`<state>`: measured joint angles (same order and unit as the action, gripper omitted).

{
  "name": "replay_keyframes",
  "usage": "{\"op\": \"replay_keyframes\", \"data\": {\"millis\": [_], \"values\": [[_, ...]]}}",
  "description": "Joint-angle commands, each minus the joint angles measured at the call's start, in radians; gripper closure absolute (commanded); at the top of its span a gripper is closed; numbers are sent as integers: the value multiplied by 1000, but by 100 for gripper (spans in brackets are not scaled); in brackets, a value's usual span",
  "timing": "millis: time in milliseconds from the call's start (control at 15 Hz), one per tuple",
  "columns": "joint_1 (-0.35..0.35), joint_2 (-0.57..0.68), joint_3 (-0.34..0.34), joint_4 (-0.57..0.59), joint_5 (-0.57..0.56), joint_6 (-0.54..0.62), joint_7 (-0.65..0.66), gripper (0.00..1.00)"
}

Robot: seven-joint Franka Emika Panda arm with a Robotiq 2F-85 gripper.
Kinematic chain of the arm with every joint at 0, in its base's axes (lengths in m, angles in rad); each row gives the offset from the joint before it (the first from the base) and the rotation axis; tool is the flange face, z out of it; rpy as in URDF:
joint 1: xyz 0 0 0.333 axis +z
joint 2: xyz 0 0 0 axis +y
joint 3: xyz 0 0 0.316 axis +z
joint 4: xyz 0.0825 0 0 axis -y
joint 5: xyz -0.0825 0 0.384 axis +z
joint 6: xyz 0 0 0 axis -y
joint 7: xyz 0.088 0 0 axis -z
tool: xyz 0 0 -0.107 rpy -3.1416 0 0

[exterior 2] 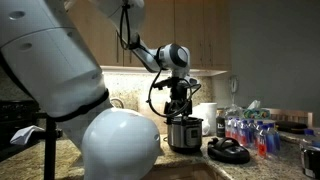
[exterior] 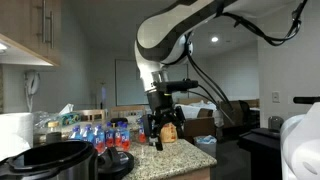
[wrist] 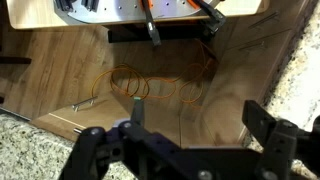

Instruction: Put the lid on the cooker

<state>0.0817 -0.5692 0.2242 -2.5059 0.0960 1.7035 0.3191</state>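
Kitchen, wooden cabinets, speckled stone tabletop (exterior: 178, 155). My tool (exterior 2: 178, 108) hangs released, jaws wide, holding nothing. In an exterior view it seems to sit right over the cooker (exterior 2: 183, 133); in an exterior view it hangs well apart from the cooker (exterior: 50, 158). The lid (exterior 2: 228, 152) lies on the tabletop beside the cooker. The wrist view gives me wood boards and orange cable (wrist: 150, 85).

1. Speckled granite surface (exterior: 178, 158), seen in both exterior views (exterior 2: 275, 168).
2. The cooker (exterior 2: 183, 133) stands upright on it, lid off.
3. The lid (exterior 2: 228, 151) lies flat on the surface, just beside the cooker (exterior: 52, 158).
4. Blue bottles (exterior 2: 250, 131) with blue caps cluster behind the lid (exterior: 115, 162).
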Motion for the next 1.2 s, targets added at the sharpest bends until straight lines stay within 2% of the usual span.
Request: {"op": "replay_keyframes", "data": {"millis": [0, 933, 1000, 1133], "values": [[8, 1, -7, 1, -3, -1, 3, 0], [8, 1, -7, 1, -3, -1, 3, 0], [-16, -12, -3, -1, -18, 19, 52, 0], [-58, 31, -22, 66, -68, 4, 71, 0]]}}
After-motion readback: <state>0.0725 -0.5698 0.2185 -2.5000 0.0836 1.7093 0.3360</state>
